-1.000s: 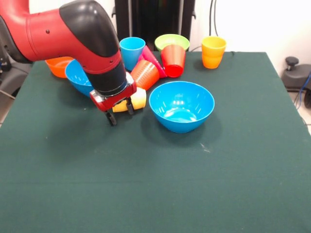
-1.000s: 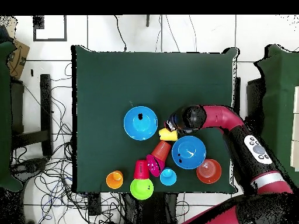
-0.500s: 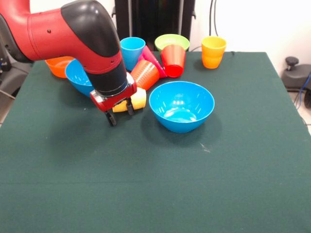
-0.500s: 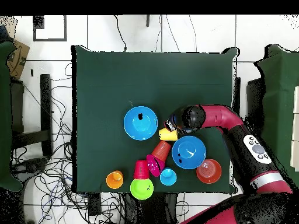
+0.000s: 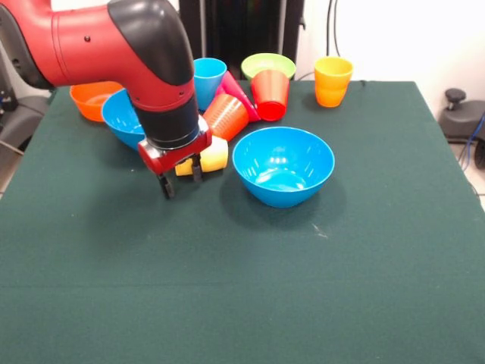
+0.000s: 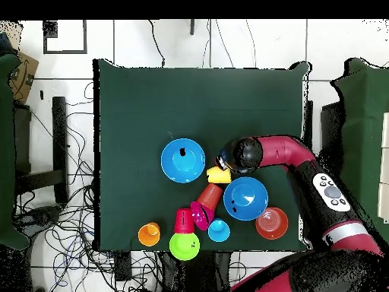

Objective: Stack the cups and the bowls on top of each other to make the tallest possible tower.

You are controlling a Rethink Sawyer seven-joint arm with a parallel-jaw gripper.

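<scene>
**Pincer low beside the fallen yellow cup, nothing stacked yet**

The gripper (image 5: pixel 179 179) hangs just above the green table (image 5: pixel 303 303) with its two dark fingers apart and empty. Just behind it and slightly to its right in the front view lies the pale yellow cup (image 5: pixel 208 155) on its side; one finger sits in front of the cup's body, so whether they touch cannot be told. Further behind the pincer the orange cup (image 5: pixel 225 115) also lies tipped, leaning into a cluster with the red cup (image 5: pixel 270 94), the light blue cup (image 5: pixel 206 80) and the lime-green bowl (image 5: pixel 267 64). One large blue bowl (image 5: pixel 283 165) sits upright to the pincer's right; the other blue bowl (image 5: pixel 121 117) is behind it, partly hidden by the arm, with the orange bowl (image 5: pixel 91 101) beyond. The yellow-orange cup (image 5: pixel 333 80) stands alone, well apart at the far right.

No tower exists; every piece rests on the cloth or against a neighbour.

The likely trouble is the yellow cup rolling. It is round, glossy and tapered, so a finger closing off-centre could squirt it toward the blue bowl or into the orange cup. The arm's bulk is also near the hidden blue bowl and could nudge it.
</scene>
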